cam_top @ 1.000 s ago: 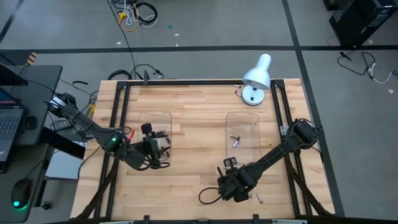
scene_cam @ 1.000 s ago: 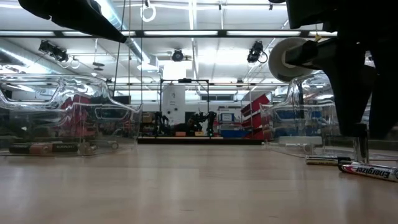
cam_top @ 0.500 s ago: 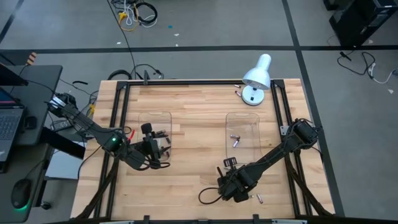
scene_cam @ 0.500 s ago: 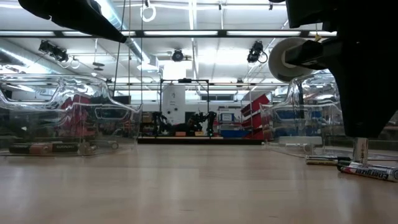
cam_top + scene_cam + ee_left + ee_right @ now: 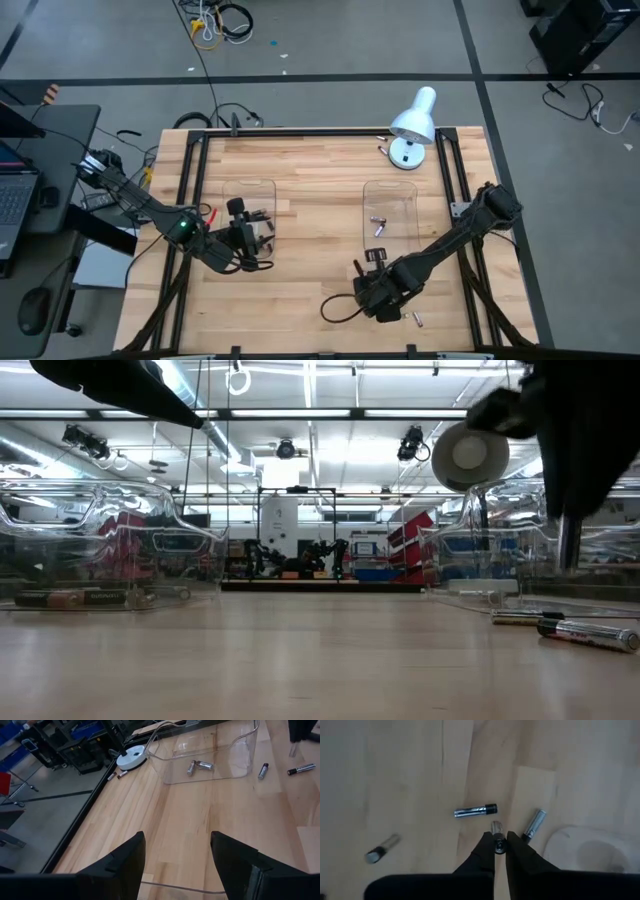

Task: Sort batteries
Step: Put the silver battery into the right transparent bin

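A silver battery (image 5: 497,840) is clamped endwise between the fingers of the right gripper (image 5: 499,851), raised off the wood, seemingly for carrying to the right-hand clear tray (image 5: 390,212), while 3 loose batteries (image 5: 475,811) lie below and the left gripper (image 5: 176,854) waits open.

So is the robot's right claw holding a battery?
Yes: the right gripper is shut on a silver battery, lifted above the table.

Right end effector (image 5: 575,470) blurred, cut off at top edge in low view. Batteries in left tray (image 5: 262,222) too small to tell colours from above.
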Available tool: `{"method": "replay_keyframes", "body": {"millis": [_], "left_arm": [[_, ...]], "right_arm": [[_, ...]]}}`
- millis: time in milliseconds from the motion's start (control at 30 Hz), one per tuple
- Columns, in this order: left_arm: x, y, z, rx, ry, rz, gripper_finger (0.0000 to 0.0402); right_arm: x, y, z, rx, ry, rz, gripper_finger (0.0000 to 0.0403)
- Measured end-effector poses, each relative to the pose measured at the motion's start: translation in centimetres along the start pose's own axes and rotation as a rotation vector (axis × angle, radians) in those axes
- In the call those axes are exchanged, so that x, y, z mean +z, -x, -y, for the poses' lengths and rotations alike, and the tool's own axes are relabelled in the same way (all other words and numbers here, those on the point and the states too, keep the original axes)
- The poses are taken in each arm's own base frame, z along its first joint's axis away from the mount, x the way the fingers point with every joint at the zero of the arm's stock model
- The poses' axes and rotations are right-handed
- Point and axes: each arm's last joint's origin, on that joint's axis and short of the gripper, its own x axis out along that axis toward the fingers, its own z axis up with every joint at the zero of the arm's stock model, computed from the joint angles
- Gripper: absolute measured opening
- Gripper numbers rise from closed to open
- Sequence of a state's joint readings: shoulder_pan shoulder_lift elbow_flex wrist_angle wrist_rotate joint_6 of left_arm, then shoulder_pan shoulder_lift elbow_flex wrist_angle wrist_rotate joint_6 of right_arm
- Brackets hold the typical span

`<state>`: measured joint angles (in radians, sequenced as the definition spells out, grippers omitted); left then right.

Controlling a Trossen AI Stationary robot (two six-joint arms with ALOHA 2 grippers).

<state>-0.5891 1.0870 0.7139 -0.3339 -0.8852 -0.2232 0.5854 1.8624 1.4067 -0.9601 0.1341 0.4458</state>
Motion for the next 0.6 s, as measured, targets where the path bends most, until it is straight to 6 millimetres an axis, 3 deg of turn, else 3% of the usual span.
{"method": "replay_keyframes", "body": {"millis": [167, 333, 467, 600], "left_arm": [[0.0, 0.0, 0.0, 0.000, 0.013, 0.000, 0.0223], [0.0, 0.0, 0.0, 0.000, 0.017, 0.000, 0.0223], [0.0, 0.0, 0.0, 0.000, 0.017, 0.000, 0.0223], [0.0, 0.0, 0.0, 0.000, 0.022, 0.000, 0.0223]], "right_arm": [[-0.6, 3.5, 1.1, -0.040, -0.060, 0.101, 0.0012], [-2.1, 6.8, 3.0, -0.224, -0.128, 0.176, 0.0012], [-3.1, 7.4, 5.6, -0.335, -0.313, 0.095, 0.0013], [-2.8, 6.9, 7.7, -0.228, -0.462, -0.036, 0.0033]]}}
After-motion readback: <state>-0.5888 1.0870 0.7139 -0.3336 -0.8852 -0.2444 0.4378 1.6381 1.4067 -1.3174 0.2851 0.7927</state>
